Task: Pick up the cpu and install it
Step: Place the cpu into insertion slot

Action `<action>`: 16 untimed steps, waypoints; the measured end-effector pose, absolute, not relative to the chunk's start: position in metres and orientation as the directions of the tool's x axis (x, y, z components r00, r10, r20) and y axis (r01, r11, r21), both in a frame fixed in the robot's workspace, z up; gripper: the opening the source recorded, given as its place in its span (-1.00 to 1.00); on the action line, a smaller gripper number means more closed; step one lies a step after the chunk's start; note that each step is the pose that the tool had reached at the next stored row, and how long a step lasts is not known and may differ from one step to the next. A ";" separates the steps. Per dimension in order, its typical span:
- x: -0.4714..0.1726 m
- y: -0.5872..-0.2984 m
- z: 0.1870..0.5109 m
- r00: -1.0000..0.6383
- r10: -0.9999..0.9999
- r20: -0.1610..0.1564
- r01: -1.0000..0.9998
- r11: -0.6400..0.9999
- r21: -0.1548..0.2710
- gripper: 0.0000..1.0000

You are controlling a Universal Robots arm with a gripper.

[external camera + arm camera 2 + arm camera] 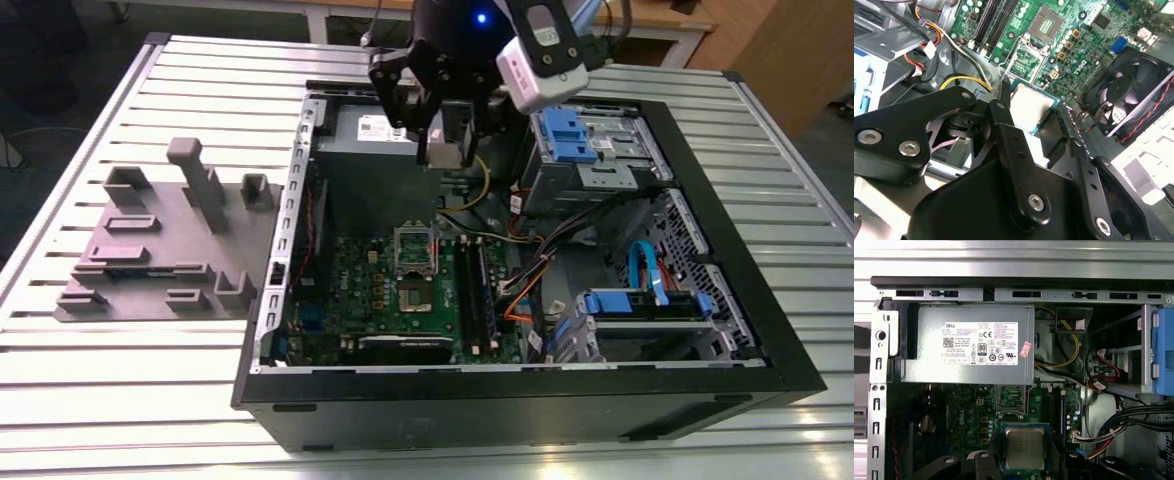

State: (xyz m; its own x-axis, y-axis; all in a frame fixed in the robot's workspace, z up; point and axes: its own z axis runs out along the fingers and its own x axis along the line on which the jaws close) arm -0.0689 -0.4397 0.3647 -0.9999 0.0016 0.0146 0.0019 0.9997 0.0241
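An open computer case (pixel 534 400) lies on its side on a slatted metal table (pixel 134 400), with a grey fixture block (pixel 147 255) just beside it on the exterior view's left. Inside, a grey power supply (pixel 969 347) sits along the far wall. The green motherboard (pixel 360 280) lies below it, and the socket (pixel 1010 399) on the board stands uncovered. Yellow wires (pixel 1074 340) loop past the power supply's end towards the blue drive caddy (pixel 577 130), and a black case fan (pixel 1134 95) sits at the board's edge. The gripper (pixel 445 150) hangs above the open case over the seam between power supply and board, its black linkage hiding much of the floor in the second wrist view. Its fingers (pixel 1054 452) are closed in on the cpu (pixel 1025 446), one on each side. The cpu is held flat above the motherboard, clear of the socket. It is a small square with a dull silvery lid and a thin green rim.
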 end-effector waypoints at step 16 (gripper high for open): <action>-0.070 -0.449 0.358 -1.000 0.000 0.015 0.001 1.000 0.024 -0.06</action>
State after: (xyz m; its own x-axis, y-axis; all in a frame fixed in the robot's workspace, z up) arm -0.0698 -0.4493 0.3578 -0.9999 0.0004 0.0146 0.0007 0.9997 0.0243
